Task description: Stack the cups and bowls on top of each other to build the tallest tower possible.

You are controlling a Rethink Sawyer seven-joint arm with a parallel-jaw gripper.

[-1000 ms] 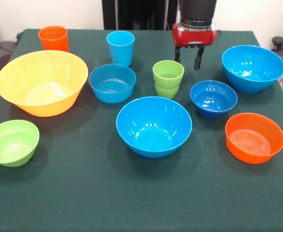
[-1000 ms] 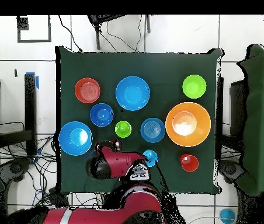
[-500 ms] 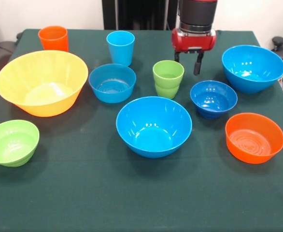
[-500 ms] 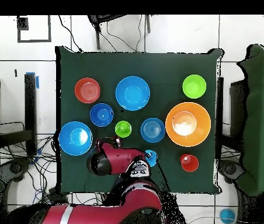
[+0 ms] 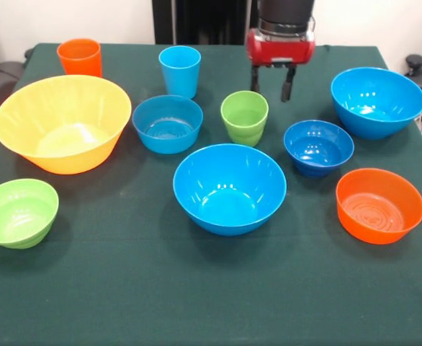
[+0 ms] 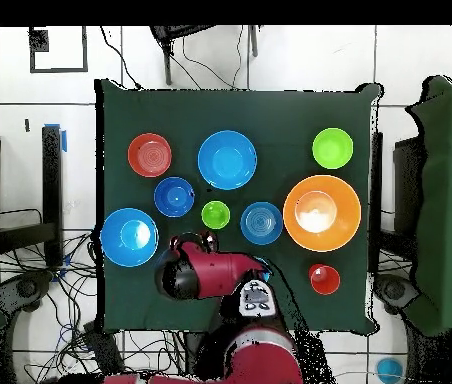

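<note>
While our gripper hangs with its fingers spread and empty, just behind the lime green ridged plastic cup tilting mid-table, we risk a fingertip clipping its rim on descent and tipping it over.

Nothing stacked; all ten pieces but the tilting lime green cup upright, mouths up, standing apart.

Cups: orange cup at far corner; light blue cup in same far row; lime green cup mid-spread, ridged lower half.

Bowls: very large yellow-orange bowl just before orange cup; medium light blue bowl beside it; large bright blue bowl centre; second large bright blue bowl far side; small dark blue bowl; orange bowl; lime green bowl.
</note>
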